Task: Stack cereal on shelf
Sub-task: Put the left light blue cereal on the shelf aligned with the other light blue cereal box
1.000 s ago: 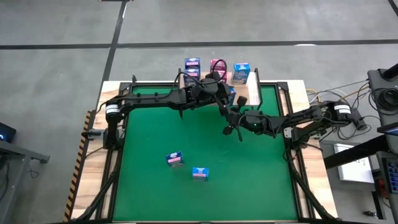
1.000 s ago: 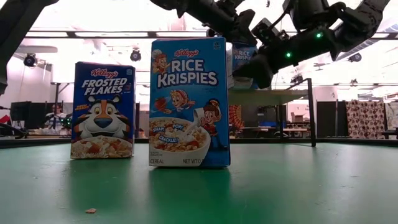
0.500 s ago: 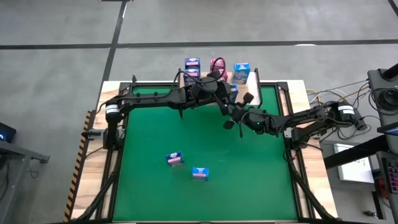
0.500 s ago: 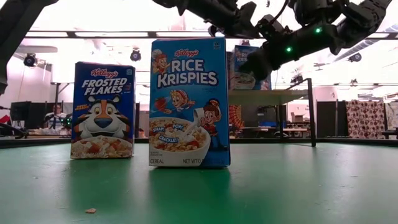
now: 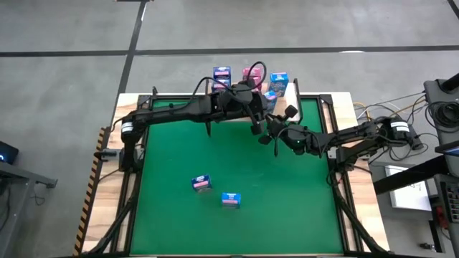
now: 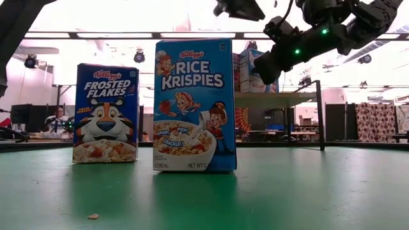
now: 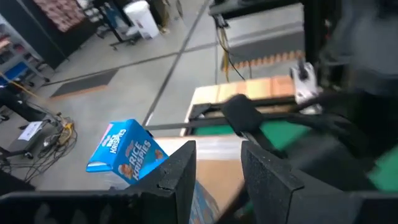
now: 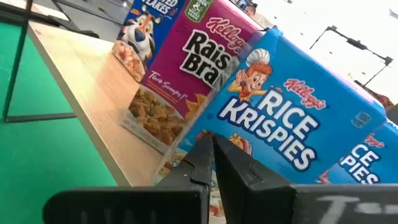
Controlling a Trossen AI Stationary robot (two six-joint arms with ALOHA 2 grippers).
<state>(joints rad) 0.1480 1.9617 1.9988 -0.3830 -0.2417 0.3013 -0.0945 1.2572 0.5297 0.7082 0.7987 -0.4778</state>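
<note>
The shelf (image 5: 292,100) is a light-wood board on black legs at the table's far edge (image 6: 281,97). Several cereal boxes stand on it: a Frosted Flakes (image 8: 146,25), a pink Raisin Bran (image 8: 177,74) and a light blue Rice Krispies (image 8: 280,124). Two more boxes stand on the green table, a Frosted Flakes (image 6: 105,114) and a Rice Krispies (image 6: 195,105). My left gripper (image 7: 217,152) is open, high above the shelf (image 6: 241,9), with a light blue box (image 7: 127,155) beyond it. My right gripper (image 8: 210,142) is shut, level with the shelf boxes (image 6: 261,67). My right gripper points its shut fingertips (image 8: 205,149) at the lower front (image 8: 233,140) of the light blue Rice Krispies box on the shelf, coming from the table's near side. Whether they touch the box, I cannot tell. The box stands on the shelf board.
The green table (image 5: 186,150) has open surface between the two near boxes (image 5: 202,183) (image 5: 229,200) and the shelf. Both arms cross near the far edge. A black frame rail (image 8: 18,68) runs beside the shelf. Cables and equipment (image 5: 445,107) lie off the table's right side.
The light blue box beyond my left gripper still stands on the shelf. My left gripper has risen. My right gripper has moved toward the far edge, up to the shelf boxes.
</note>
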